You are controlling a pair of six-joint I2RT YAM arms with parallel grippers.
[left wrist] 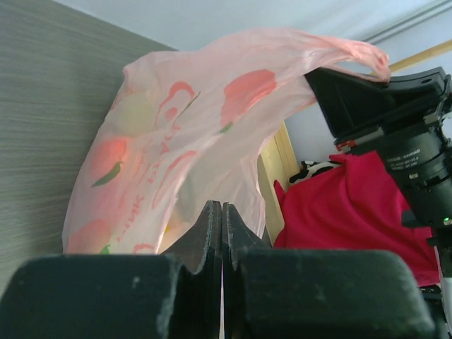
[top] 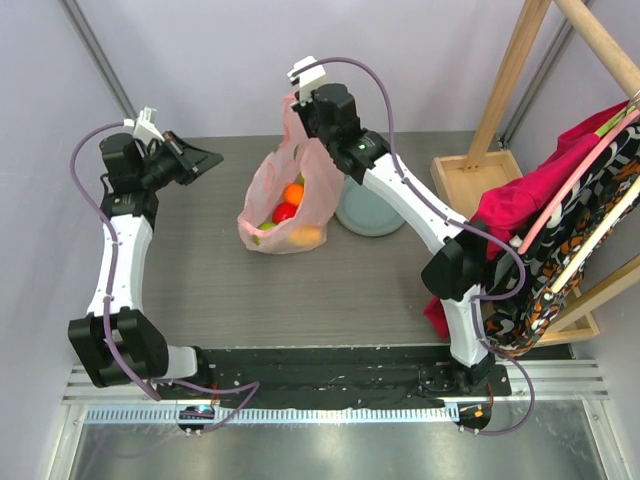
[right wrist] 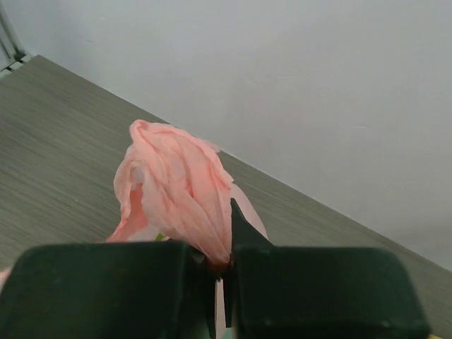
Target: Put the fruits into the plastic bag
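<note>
1. You are looking at a robotics lab test cell, not a home or shop.
2. Your left arm (top: 120,250) and right arm (top: 410,205) are bolted along a metal rail (top: 560,380) at the near edge of the counter (top: 220,290).
3. Plain pale walls (top: 220,60) box in the counter; a wooden rack (top: 507,90) of cloths (top: 520,200) stands beside it.

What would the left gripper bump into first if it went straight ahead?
Most likely the plastic bag: the shut left gripper points straight at its bulging side, though depth is unclear.
</note>
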